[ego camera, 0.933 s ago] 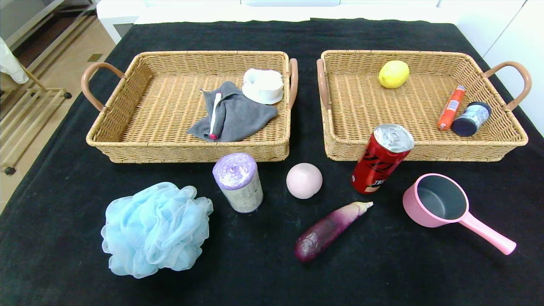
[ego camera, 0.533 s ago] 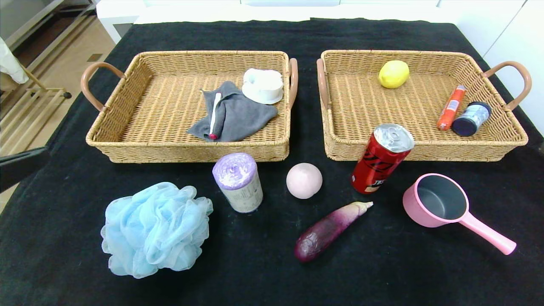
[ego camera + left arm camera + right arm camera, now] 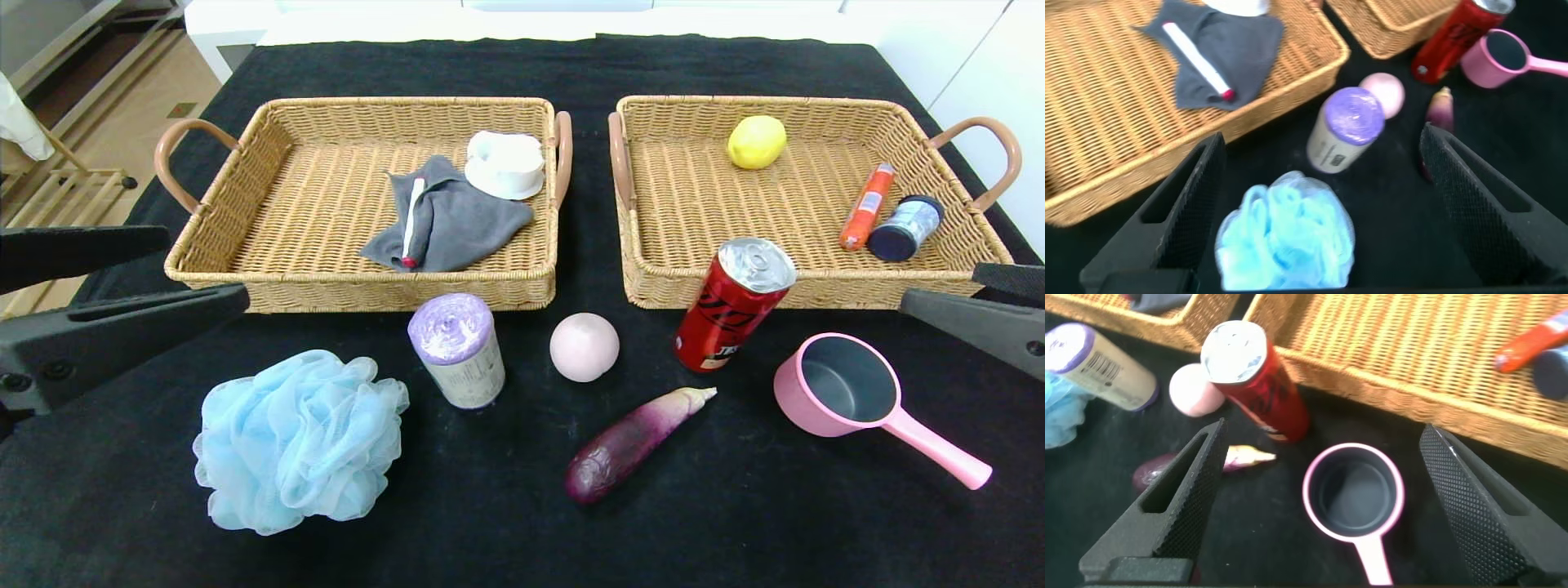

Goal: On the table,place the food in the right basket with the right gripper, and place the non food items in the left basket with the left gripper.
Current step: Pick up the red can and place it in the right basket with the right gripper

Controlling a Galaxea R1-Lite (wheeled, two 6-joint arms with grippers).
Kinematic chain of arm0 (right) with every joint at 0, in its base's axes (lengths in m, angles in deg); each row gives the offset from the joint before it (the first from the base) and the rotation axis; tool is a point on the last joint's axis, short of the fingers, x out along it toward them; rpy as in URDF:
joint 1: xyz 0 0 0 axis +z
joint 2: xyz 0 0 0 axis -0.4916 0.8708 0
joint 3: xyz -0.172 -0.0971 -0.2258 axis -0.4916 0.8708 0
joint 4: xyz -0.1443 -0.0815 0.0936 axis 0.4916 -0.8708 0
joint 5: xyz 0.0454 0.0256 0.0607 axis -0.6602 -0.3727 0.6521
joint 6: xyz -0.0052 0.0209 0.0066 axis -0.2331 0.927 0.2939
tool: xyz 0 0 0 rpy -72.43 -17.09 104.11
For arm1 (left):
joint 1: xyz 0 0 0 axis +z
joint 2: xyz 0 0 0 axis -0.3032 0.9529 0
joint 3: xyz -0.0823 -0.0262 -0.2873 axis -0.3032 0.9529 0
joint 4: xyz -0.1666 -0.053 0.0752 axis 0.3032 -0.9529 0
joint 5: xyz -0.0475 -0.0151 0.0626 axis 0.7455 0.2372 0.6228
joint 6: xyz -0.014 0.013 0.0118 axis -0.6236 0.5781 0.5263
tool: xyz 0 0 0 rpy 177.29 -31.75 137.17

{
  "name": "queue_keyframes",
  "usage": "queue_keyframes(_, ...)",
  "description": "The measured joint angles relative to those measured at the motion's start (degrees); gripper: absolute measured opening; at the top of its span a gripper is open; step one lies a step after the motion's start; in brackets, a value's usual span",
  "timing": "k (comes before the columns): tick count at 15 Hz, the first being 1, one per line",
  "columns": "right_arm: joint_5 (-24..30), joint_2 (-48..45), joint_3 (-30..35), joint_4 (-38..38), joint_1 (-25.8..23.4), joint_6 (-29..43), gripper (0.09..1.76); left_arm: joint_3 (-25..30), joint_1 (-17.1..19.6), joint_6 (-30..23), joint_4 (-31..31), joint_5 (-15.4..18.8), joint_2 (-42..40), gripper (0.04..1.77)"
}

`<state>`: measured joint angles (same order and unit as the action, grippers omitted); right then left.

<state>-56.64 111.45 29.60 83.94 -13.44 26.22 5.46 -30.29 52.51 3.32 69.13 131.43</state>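
Observation:
On the black table [image 3: 522, 539], in front of the baskets, lie a light-blue bath pouf [image 3: 298, 441], a lilac bag roll [image 3: 459, 351], a pink peach-like ball [image 3: 584, 347], a red can [image 3: 733, 304], a purple eggplant [image 3: 633, 445] and a pink saucepan [image 3: 849, 388]. My left gripper [image 3: 206, 267] reaches in from the left edge, open, above and left of the pouf [image 3: 1286, 233]. My right gripper [image 3: 939, 286] comes in from the right edge, open, hovering over the saucepan [image 3: 1354, 490]. Neither holds anything. The left basket [image 3: 359, 287] and right basket [image 3: 816, 287] stand behind.
The left basket holds a grey cloth [image 3: 453, 220] with a white pen on it and a white round piece [image 3: 506, 163]. In the right basket are a lemon [image 3: 757, 141], an orange tube [image 3: 867, 206] and a small jar [image 3: 904, 229]. Floor lies beyond the table's left edge.
Both grippers have come into the head view from the sides, the left one first and farther in. Nothing on the table has moved.

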Motion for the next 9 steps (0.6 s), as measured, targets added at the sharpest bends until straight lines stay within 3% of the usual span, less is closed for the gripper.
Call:
queue_keyframes(5, -0.1, 3.1, -0.6, 0.0, 3.6, -0.1, 1.71, -1.3, -6.7, 3.4, 0.2, -0.2, 3.6, 1.72)
queue_keyframes(9, -0.1, 4.9, -0.6, 1.1, 5.7, 0.0, 1.71, -1.0, -9.3, 3.9, 2.8, -0.4, 6.0, 1.72)
